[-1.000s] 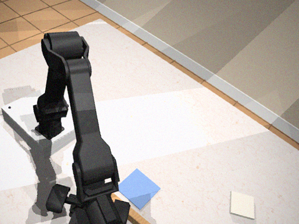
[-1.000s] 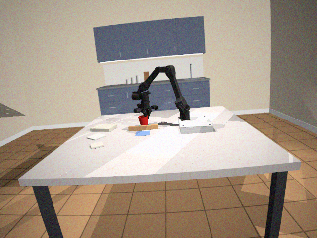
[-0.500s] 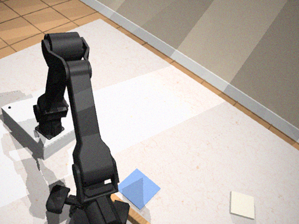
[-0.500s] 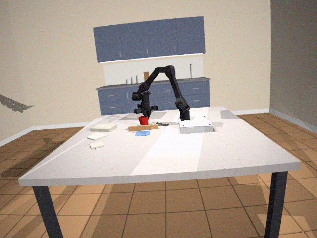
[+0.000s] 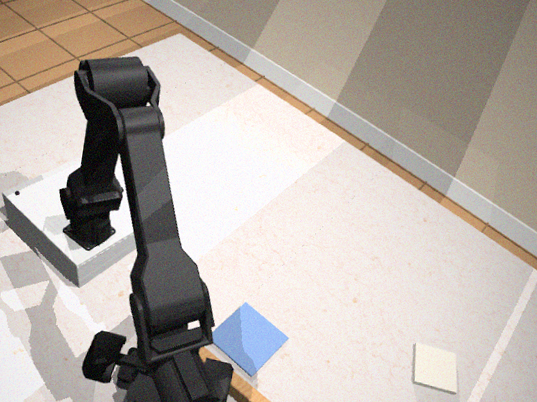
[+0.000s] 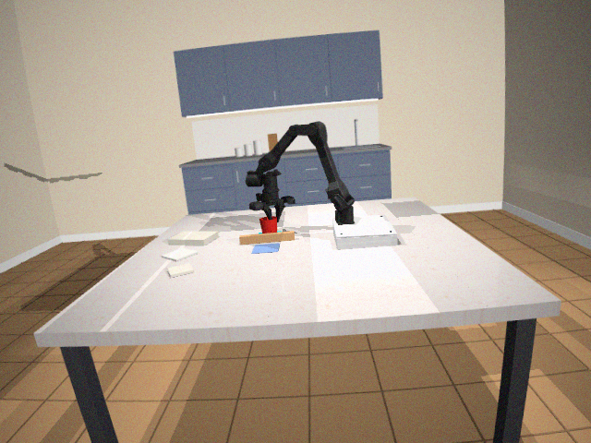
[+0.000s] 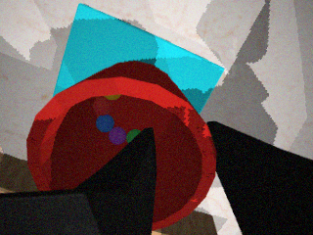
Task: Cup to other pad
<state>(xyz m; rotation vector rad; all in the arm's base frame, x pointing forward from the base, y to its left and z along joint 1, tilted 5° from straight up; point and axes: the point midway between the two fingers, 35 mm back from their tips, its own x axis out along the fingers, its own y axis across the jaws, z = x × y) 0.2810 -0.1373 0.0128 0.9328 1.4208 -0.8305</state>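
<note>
Half of red cup [image 7: 122,152] hidden behind released pincer [image 7: 181,162] fingers; marbles [image 7: 116,133] partly visible; cyan pad [image 7: 127,54] beneath.

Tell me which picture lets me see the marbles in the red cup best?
The wrist view. It looks straight down into the red cup, so the marbles show at the bottom, beside one dark finger. In the exterior view the cup is small and seen from the side, so the marbles are hidden. In the top view the arm covers the cup.
</note>
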